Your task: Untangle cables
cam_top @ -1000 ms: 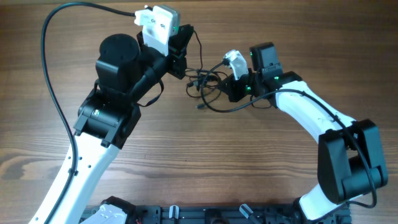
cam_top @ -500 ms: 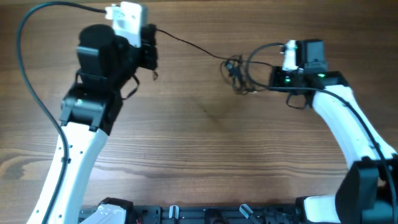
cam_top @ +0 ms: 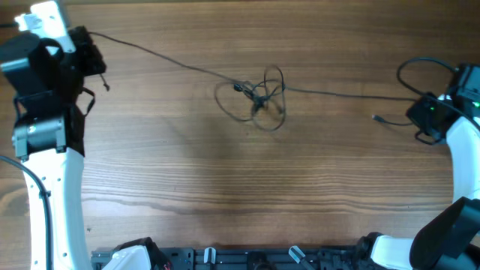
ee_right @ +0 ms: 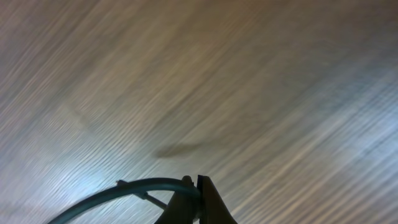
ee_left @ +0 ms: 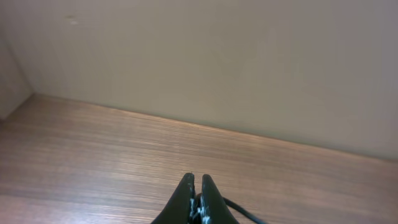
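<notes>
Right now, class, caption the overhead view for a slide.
Left gripper and right gripper hold cables stretched from a central knot.

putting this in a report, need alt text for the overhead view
Thin black cables stretch across a wooden table, knotted in a small tangle at the middle. The left gripper at far left and the right gripper at far right each pinch a strand.
</notes>
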Robot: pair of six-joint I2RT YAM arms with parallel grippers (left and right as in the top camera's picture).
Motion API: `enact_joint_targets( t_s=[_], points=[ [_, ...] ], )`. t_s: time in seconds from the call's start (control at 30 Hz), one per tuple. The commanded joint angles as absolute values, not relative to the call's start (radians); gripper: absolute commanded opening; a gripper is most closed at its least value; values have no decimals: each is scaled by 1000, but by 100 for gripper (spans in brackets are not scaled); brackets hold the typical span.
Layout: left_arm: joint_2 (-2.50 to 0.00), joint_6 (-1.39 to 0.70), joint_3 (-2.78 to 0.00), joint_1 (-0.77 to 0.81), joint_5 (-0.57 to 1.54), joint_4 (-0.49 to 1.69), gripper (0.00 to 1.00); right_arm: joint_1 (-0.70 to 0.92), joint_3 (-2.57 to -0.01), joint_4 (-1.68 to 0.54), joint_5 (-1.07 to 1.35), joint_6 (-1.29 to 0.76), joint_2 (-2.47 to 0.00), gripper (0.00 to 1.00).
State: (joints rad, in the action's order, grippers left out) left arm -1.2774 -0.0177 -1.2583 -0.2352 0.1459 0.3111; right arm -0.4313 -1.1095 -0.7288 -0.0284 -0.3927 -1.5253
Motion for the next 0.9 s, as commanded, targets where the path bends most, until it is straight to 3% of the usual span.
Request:
enact_joint_targets(
  t_s=[0.0, 0.37, 0.6, 0.7, 0.8, 0.87],
  points=[
    [-1270, -90, -1284, -335, 134, 280, 4, -506, -1116, -732, -75, -435, -1505, 4],
    [-1271, -121, -1284, -379, 442, 329, 4, -473, -1116, -730, 62, -418, -1505, 4],
    [-1280, -120, -1284, -229, 460, 402, 4, -268, -1116, -676, 74, -384, -1505, 4],
    [-1285, -120, -1284, -118, 460, 405, 4, -168, -1116, -587, 167, -280, -1505, 4],
    [-1303, -120, -1283, -38, 460, 413, 17, -111, -1116, -540, 166, -262, -1505, 4],
    [-1321, -120, -1283, 4, 460, 417, 35, -93, -1116, -530, 165, -263, -1505, 4]
  ],
)
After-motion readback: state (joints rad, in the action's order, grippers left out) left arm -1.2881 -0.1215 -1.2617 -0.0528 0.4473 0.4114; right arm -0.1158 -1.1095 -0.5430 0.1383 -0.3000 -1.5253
